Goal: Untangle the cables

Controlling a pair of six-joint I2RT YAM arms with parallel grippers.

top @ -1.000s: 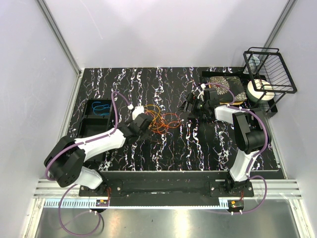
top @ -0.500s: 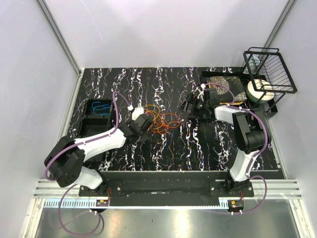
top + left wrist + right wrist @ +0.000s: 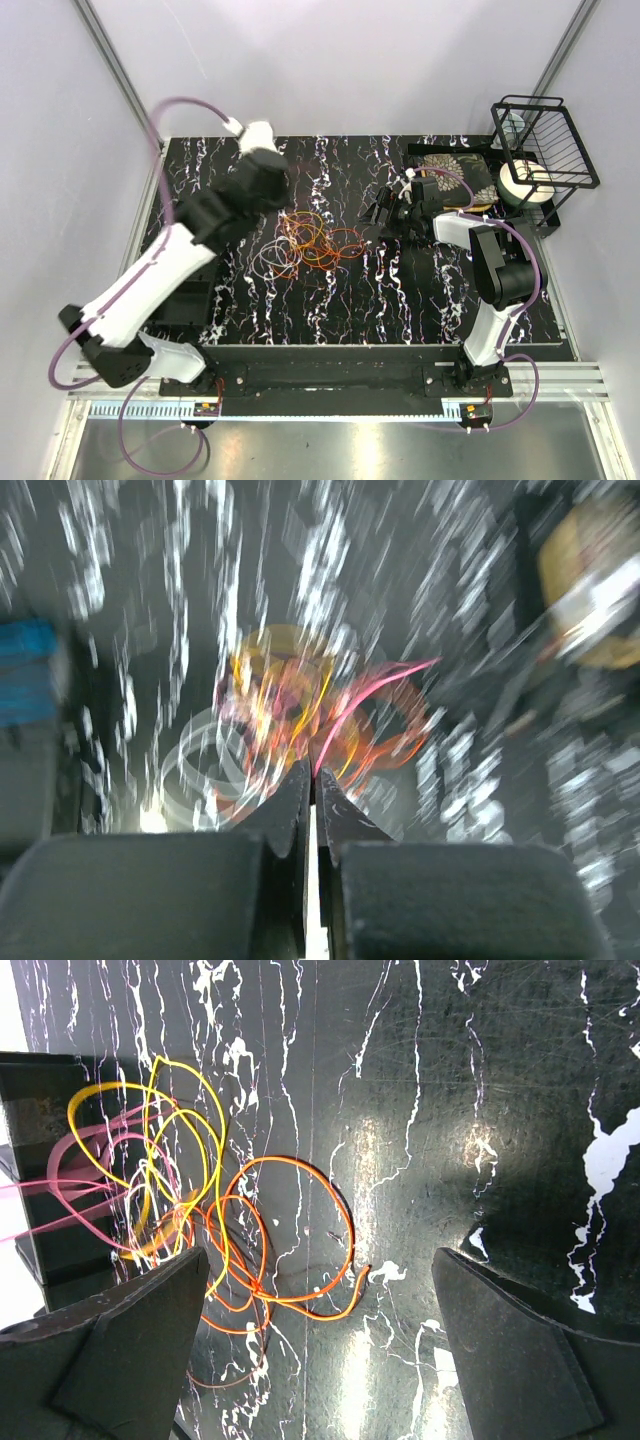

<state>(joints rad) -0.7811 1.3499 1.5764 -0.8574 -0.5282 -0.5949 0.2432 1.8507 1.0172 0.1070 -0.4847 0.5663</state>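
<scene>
left jaws: clenched on pink cable [image 3: 378,682], high over the pile | right jaws: wide open just right of it, holding nothing | cables [image 3: 312,240]: tangled, middle of tabletop [image 3: 400,300] | risk: imo nothing pins the pile, so pink drags it all or cinches the knot

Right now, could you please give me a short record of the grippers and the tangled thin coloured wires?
cables: thin orange, yellow and pink wires, knotted together on the black marbled table
left gripper: shut, high above the tangle; a pink strand seems to run to its tips
right gripper: open, low beside the tangle, holding nothing
</scene>
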